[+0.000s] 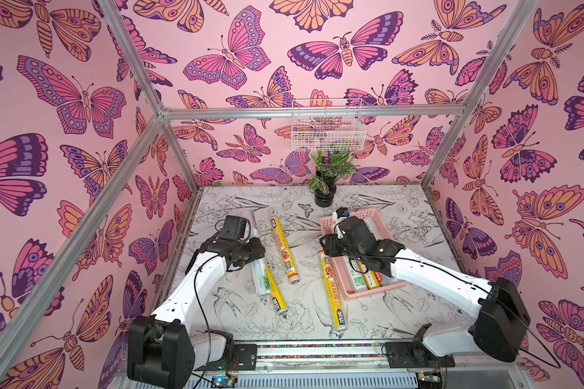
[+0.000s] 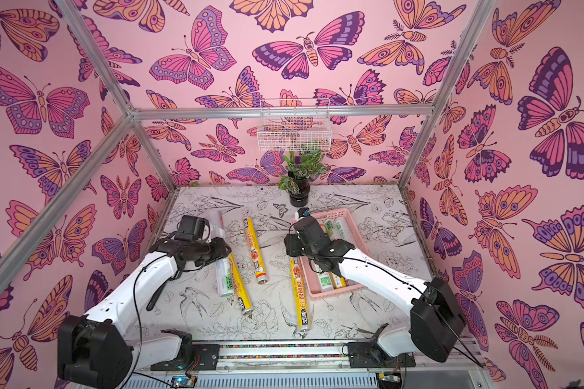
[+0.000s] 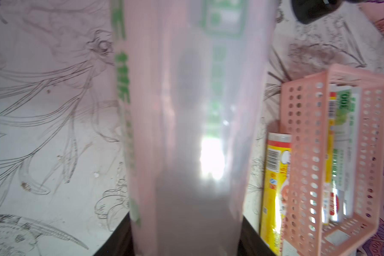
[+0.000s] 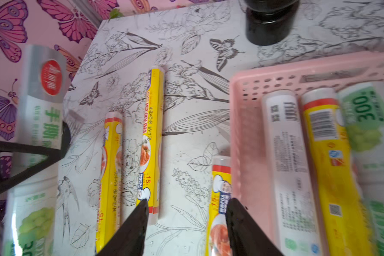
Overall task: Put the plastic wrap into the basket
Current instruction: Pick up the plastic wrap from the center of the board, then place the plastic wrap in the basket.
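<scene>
Basket (image 1: 371, 295) is seen at the 3 o'clock side of the table (image 1: 408, 215); at least three rolls are laid lengthwise in it: a white roll (image 4: 284, 155), a yellow roll (image 4: 328, 168) and a green-print roll (image 4: 368, 110). A silver roll (image 4: 42, 110) with green print is clamped in the left claw (image 3: 186, 239) at the table's 10 o'clock; the left wrist view is all but filled by its blurred side; it is lifted clear of the table. The right claw (image 4: 187, 204) is held with jaws apart and nothing between them, over the table between the centre roll (image 1: 284, 249) and the basket. Three rolls are laid on the table; the centre roll, yellow, is pointed toward 12 o'clock; an edge roll (image 1: 331, 289), also yellow, is laid just beside the basket's 9 o'clock wall; a front yellow roll (image 1: 273, 289) is laid at 8 o'clock, partly hidden by the left arm. A potted plant (image 1: 327, 178) is stood at 12 o'clock, beneath a wire basket (image 1: 327, 134) hung on the back wall.
</scene>
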`<action>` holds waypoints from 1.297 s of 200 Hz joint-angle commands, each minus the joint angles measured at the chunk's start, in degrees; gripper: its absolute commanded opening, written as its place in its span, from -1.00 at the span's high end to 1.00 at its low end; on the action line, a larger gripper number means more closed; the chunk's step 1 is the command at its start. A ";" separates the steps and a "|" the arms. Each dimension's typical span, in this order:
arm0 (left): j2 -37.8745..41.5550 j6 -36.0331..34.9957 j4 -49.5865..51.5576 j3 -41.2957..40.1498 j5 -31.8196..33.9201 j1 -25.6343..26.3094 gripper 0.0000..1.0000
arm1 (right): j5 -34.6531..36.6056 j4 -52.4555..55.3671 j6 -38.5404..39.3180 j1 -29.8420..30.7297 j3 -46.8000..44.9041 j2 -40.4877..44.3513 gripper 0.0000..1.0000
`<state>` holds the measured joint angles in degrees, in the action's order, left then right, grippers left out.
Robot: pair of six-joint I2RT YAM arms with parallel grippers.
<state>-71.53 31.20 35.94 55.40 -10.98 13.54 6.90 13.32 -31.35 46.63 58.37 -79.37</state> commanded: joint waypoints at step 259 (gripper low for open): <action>-44.04 29.11 -10.19 39.70 12.65 37.28 0.96 | -14.06 8.24 3.34 -26.58 -13.29 11.11 -0.12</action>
<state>-116.18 64.45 17.76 90.98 -4.78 49.28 -8.27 18.31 -30.02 20.67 43.00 -67.26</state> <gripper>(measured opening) 0.531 0.560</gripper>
